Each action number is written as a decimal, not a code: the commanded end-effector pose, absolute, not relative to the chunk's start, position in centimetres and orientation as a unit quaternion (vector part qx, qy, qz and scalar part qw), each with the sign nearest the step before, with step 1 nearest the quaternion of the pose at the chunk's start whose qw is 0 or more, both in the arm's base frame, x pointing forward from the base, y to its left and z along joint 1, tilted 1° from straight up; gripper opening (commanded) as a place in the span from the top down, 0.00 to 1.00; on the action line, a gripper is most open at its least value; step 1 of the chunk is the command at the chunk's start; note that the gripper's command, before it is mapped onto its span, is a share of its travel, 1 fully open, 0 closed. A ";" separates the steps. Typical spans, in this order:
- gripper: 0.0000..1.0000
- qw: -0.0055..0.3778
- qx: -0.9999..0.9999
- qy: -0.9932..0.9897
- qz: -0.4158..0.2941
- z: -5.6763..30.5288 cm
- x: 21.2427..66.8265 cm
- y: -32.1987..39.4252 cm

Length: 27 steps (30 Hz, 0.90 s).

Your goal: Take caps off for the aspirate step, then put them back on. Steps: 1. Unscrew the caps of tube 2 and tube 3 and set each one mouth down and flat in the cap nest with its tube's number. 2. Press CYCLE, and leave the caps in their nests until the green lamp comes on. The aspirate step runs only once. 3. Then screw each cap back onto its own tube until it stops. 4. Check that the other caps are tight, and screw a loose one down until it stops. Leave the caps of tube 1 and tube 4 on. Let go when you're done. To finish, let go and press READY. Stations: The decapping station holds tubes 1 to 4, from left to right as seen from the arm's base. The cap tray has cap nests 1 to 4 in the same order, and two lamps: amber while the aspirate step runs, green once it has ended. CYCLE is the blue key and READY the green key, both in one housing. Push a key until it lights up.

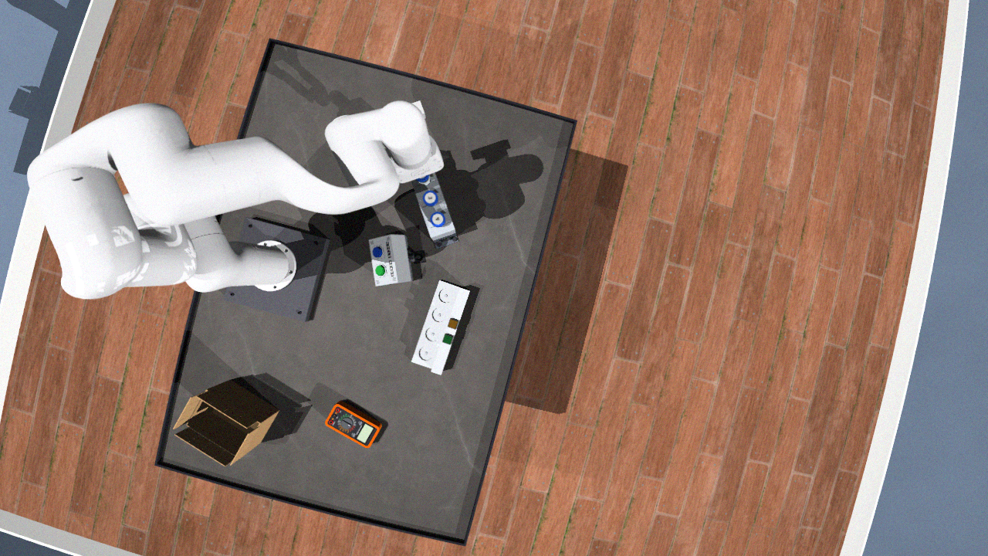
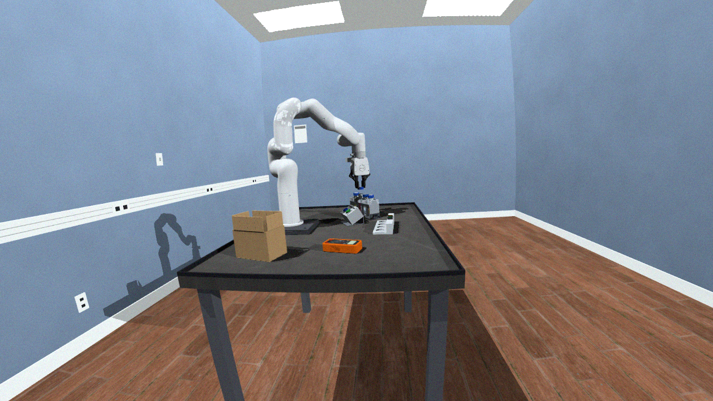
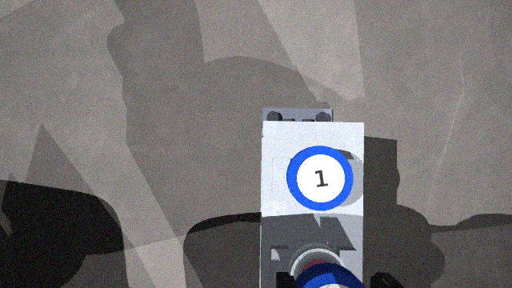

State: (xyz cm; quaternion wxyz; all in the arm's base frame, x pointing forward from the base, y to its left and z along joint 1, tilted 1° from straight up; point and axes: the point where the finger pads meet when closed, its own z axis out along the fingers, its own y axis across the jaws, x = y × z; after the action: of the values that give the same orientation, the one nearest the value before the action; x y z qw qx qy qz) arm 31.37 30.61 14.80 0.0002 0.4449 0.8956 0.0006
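In the wrist view, cap 1 (image 3: 320, 178), blue-rimmed with a white top, sits on its tube in the white decapping station (image 3: 312, 168). Below it the mouth of tube 2 (image 3: 316, 260) stands open. My gripper (image 3: 332, 281) is shut on a blue cap (image 3: 330, 279), the cap of tube 2, and holds it a little above that mouth at the frame's bottom edge. From above, the station (image 1: 434, 207) shows two more capped tubes (image 1: 429, 198) (image 1: 437, 219) beside my wrist. The cap tray (image 1: 441, 326) has all its nests empty. The side view shows my gripper (image 2: 360, 184) above the station (image 2: 365, 201).
The key housing (image 1: 394, 259) with the blue key (image 1: 377, 252) and green key (image 1: 379, 270) lies between the arm's base and the station. The tray's amber lamp (image 1: 454, 322) and green lamp (image 1: 448, 337) look dull. A cardboard box (image 1: 224, 420) and an orange multimeter (image 1: 353, 423) lie at the near end in the side view.
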 end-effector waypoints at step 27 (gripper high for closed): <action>1.00 0.007 0.019 1.000 -0.003 15.2 37.7 15.4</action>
State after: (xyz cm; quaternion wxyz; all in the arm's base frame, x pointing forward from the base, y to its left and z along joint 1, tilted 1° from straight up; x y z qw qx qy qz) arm 36.51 17.90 15.02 0.0009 0.0241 0.9997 0.0004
